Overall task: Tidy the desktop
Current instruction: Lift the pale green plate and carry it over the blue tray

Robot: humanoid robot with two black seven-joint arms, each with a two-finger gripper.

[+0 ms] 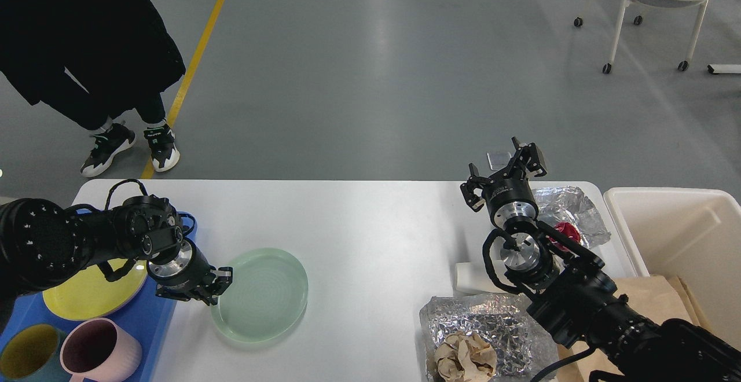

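The white desktop [370,220] fills the lower half of the head view. A pale green plate [263,295] lies on its left part. My left gripper [219,282] is at the plate's left rim, shut on it. My right gripper [503,166] hangs over the desktop's far right edge, fingers spread, holding nothing. Crumpled foil [576,208] with a red item [570,234] lies just right of it. More foil [492,318] holding a brown paper ball [466,356] sits at the front right, and a white block [468,278] lies beside my right arm.
A blue tray [159,318] at the left holds a yellow plate [87,292], a pink cup [98,350] and a yellow-lined cup [26,359]. A cream bin [683,237] stands off the right edge, with brown paper [654,295] beside it. A person [87,35] stands beyond the far left corner.
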